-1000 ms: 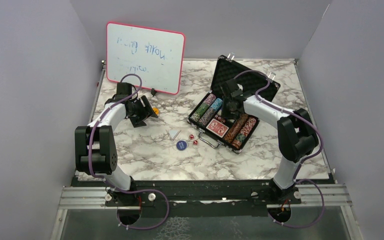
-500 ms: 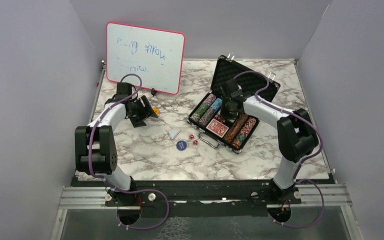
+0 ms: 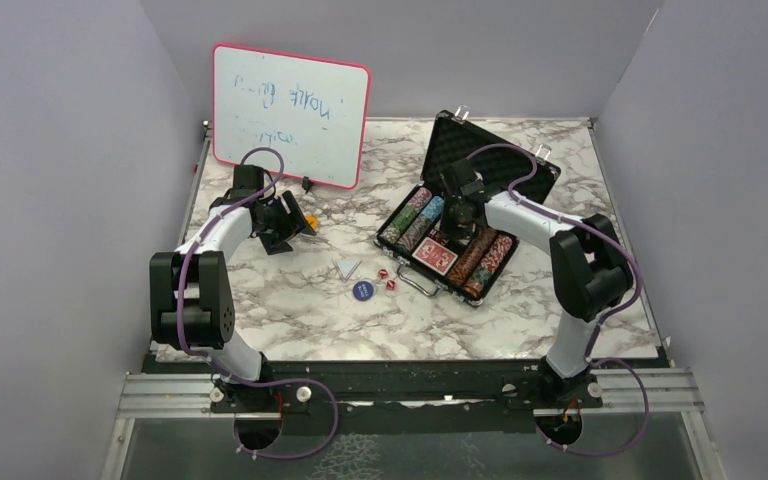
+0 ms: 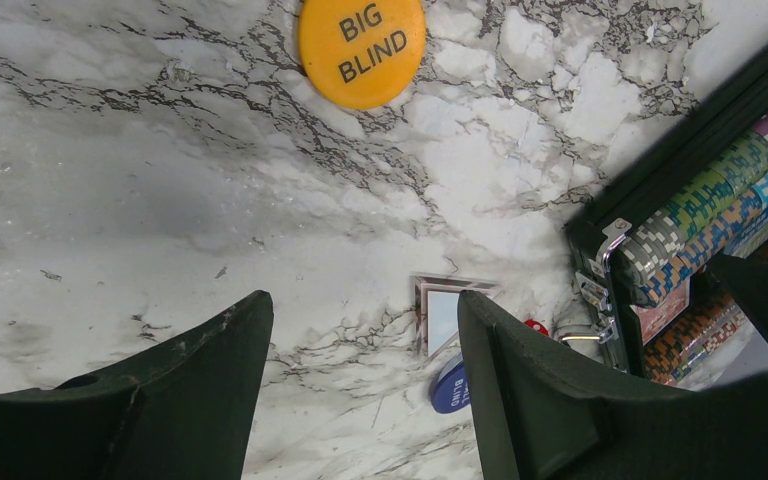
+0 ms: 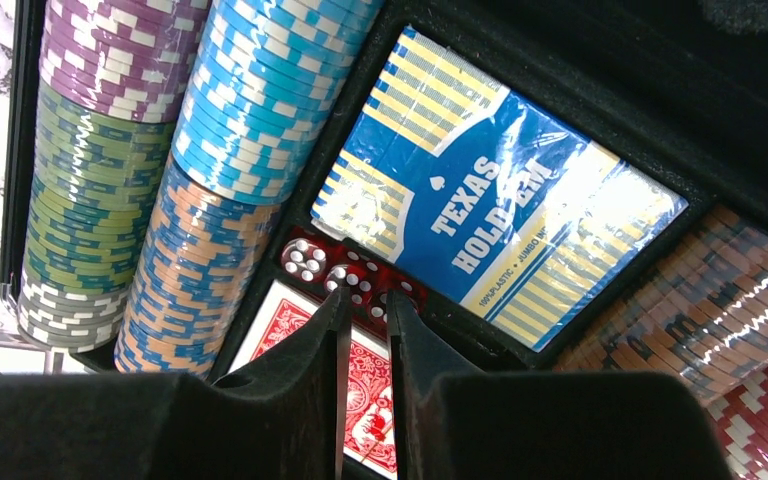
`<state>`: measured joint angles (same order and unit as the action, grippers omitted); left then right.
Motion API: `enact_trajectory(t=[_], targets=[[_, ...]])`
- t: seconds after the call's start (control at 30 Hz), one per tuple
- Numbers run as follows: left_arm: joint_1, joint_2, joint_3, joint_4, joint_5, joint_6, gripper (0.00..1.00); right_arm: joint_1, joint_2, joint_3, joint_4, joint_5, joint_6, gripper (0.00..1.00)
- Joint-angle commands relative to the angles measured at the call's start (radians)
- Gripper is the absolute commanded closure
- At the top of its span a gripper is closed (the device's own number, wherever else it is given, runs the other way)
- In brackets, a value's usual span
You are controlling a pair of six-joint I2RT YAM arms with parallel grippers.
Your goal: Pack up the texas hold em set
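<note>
Right gripper [image 5: 365,302]: down inside the open case [image 3: 480,150], closed to a sliver right at the red dice [image 5: 345,275] in the slot between the blue deck [image 5: 490,190] and the red-backed cards [image 5: 360,390]; pinching a die or not, cannot tell. Left gripper [image 4: 360,310]: spread wide, empty, hovering over the desk [image 4: 110,200] just short of the orange button [image 4: 361,48]. Loose on the desk: blue button [image 3: 361,290], two more dice [image 3: 382,273]. Likely trouble: dragging the closed tips sideways and flicking dice out of the slot or knocking the chip stacks [image 5: 210,170]; losing a badly pinched die on the lift; pushing the flat orange button along the marble instead of raising it; shutting the lid with strays outside.
</note>
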<state>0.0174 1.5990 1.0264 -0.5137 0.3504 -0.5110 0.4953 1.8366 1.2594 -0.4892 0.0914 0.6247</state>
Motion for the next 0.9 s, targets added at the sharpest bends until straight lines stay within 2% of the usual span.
enact_trajectory(t=[0.0, 0.3, 0.5, 0.6, 0.73, 0.87], targets=[[-0.002, -0.024, 0.006, 0.017, 0.008, 0.013, 0.29, 0.000, 0.039, 0.012, 0.000, -0.010, 0.010, 0.79], [-0.002, -0.025, 0.007, 0.017, 0.008, 0.013, 0.29, 0.000, 0.020, 0.023, -0.006, -0.015, 0.002, 0.78], [-0.003, -0.031, 0.008, 0.017, 0.009, 0.013, 0.29, 0.000, -0.081, 0.040, -0.012, -0.013, -0.016, 0.61], [-0.002, -0.035, 0.010, 0.017, 0.009, 0.014, 0.29, 0.002, -0.124, 0.048, -0.015, -0.032, -0.036, 0.58], [-0.002, -0.047, 0.006, 0.018, 0.009, 0.015, 0.29, 0.055, -0.132, 0.073, -0.033, -0.031, -0.053, 0.57], [-0.002, -0.070, -0.007, 0.021, 0.007, 0.016, 0.29, 0.166, -0.110, 0.110, -0.037, 0.011, -0.071, 0.56]])
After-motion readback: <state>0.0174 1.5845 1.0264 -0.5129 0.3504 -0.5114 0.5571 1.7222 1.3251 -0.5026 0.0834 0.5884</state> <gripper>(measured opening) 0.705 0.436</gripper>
